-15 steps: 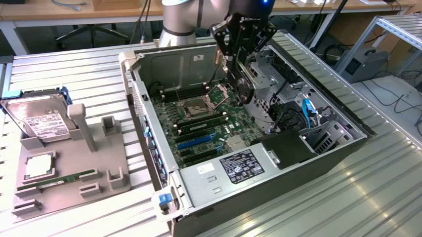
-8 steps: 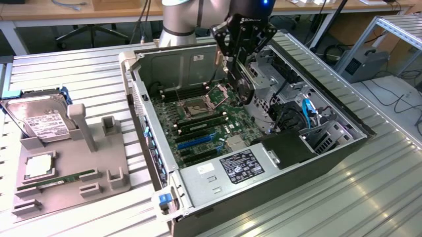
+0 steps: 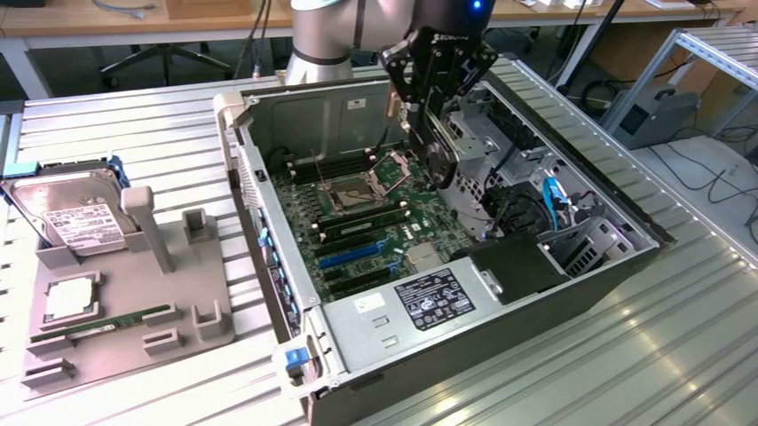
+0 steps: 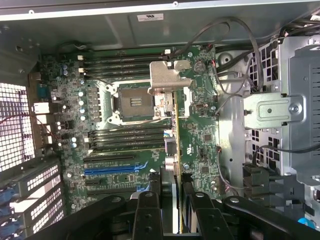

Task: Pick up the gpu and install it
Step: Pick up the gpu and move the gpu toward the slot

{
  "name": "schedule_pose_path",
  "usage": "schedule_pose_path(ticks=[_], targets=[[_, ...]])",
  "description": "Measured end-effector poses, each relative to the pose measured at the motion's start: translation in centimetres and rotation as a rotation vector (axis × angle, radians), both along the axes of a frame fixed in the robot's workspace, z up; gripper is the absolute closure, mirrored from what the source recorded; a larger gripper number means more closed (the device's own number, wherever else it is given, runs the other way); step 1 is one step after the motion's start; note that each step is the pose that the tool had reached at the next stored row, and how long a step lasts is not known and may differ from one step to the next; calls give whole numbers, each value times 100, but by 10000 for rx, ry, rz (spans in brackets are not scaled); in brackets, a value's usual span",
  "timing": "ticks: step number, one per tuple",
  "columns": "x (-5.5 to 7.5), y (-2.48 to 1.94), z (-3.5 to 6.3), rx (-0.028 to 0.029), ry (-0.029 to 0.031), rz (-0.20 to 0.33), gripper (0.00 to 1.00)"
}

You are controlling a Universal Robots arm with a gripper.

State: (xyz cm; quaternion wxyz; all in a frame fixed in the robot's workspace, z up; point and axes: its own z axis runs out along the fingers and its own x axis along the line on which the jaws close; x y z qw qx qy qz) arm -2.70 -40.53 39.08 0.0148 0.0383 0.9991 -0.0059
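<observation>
Gripper (image 3: 436, 124) clamping gpu (image 3: 446, 158), hanging inside case (image 3: 391, 342) over motherboard (image 3: 379, 226); wrist view showing gpu edge-on; exterior view showing drive (image 3: 77, 217) on stand (image 3: 142, 333).

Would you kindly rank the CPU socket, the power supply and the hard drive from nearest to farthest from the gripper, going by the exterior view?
1. CPU socket, on the motherboard, close to the gripper holding the gpu.
2. Power supply, at the case's near end.
3. Hard drive, outside the case, at the exterior view's far left.
</observation>
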Motion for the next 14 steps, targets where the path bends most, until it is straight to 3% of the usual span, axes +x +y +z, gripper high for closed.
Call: schedule_pose_path(ticks=[14], targets=[[82, 0, -35, 0, 0, -1, 73]])
